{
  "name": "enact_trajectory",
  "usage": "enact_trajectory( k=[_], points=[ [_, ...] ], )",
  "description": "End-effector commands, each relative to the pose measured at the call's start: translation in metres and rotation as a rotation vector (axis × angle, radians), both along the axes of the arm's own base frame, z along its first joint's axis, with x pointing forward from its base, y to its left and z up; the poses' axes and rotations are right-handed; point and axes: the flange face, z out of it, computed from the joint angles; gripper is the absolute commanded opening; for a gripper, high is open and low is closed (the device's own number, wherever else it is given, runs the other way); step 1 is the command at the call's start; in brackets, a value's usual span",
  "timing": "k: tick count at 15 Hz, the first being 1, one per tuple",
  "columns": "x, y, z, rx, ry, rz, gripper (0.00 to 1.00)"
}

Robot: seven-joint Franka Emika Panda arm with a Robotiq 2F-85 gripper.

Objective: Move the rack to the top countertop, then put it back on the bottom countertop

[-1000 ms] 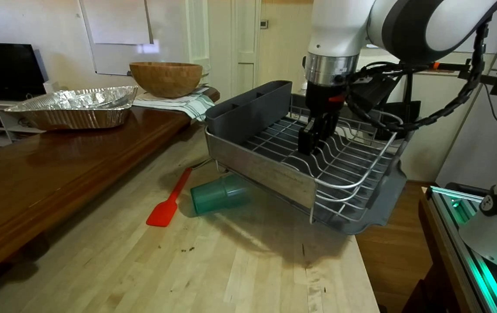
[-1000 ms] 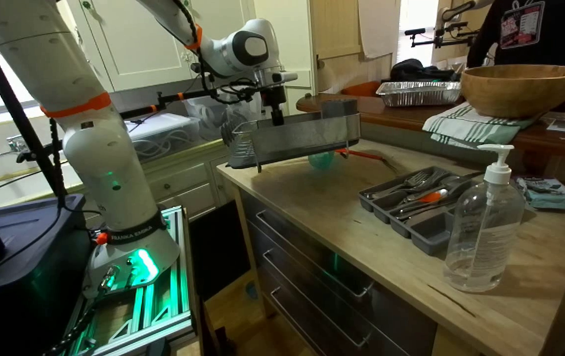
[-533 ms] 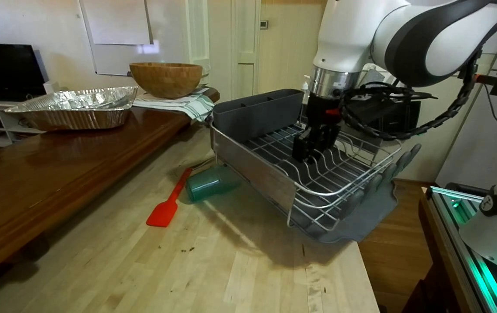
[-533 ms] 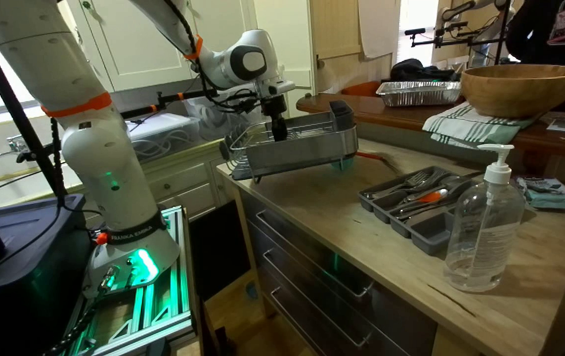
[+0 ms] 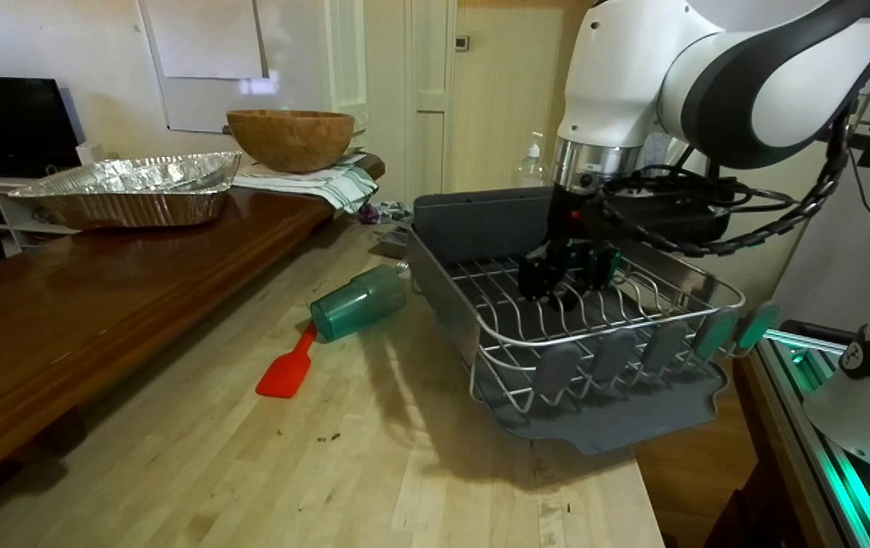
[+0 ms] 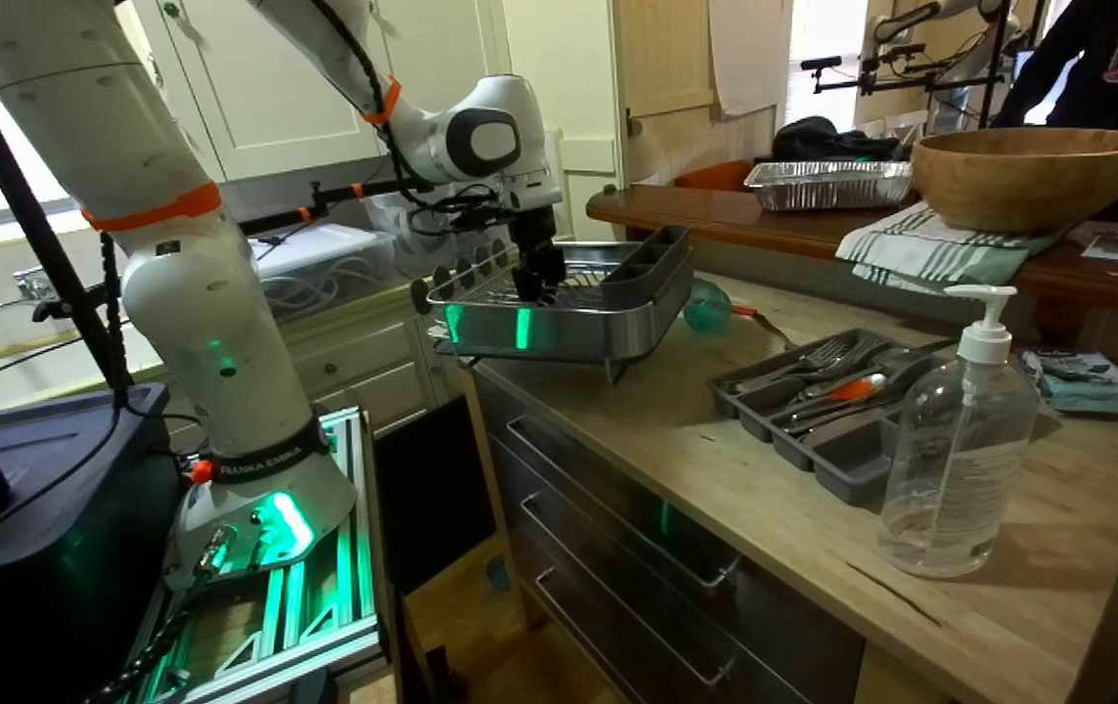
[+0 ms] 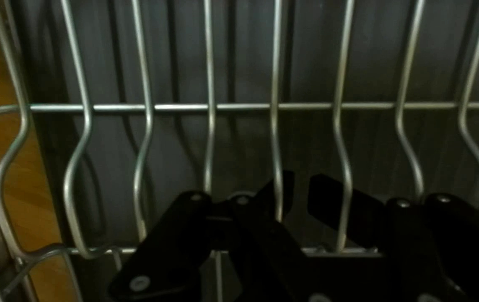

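The rack [image 5: 442,285] of silver wire in a dark grey tray hangs low over the pale bottom countertop [image 5: 328,472], by its edge. It also shows in an exterior view [image 6: 573,337]. It is tilted, its shadow falls beneath it, and I cannot tell whether a corner touches the wood. My gripper [image 5: 552,293] reaches down inside the rack. In the wrist view the gripper [image 7: 301,191] has its fingertips curled in behind two rack wires, a small gap between them. The dark brown top countertop [image 5: 138,289] is higher, beyond the pale surface.
A green cup [image 5: 358,301] lies on its side by the rack, over the handle of a red spatula [image 5: 286,373]. A foil pan [image 5: 130,190] and wooden bowl [image 5: 290,141] stand on the top countertop. A cutlery tray [image 6: 813,411] and soap bottle [image 6: 955,489] stand on the bottom countertop.
The gripper and rack have come down, and the rack has turned so its wire end faces an exterior view. The green cup has shifted and swung toward the spatula.
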Motion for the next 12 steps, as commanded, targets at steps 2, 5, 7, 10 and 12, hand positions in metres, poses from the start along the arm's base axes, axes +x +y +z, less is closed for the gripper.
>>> enact_trajectory(
  k=[2, 5, 7, 10, 12],
  points=[
    [0.000, 0.002, 0.035, 0.054, -0.060, -0.219, 0.05],
    [0.018, 0.002, 0.029, 0.068, -0.076, -0.345, 0.05],
    [0.041, 0.001, 0.023, 0.064, -0.095, -0.430, 0.05],
    [0.087, 0.009, 0.013, 0.040, -0.145, -0.501, 0.05],
    [0.118, 0.016, -0.002, 0.013, -0.120, -0.443, 0.05]
  ],
)
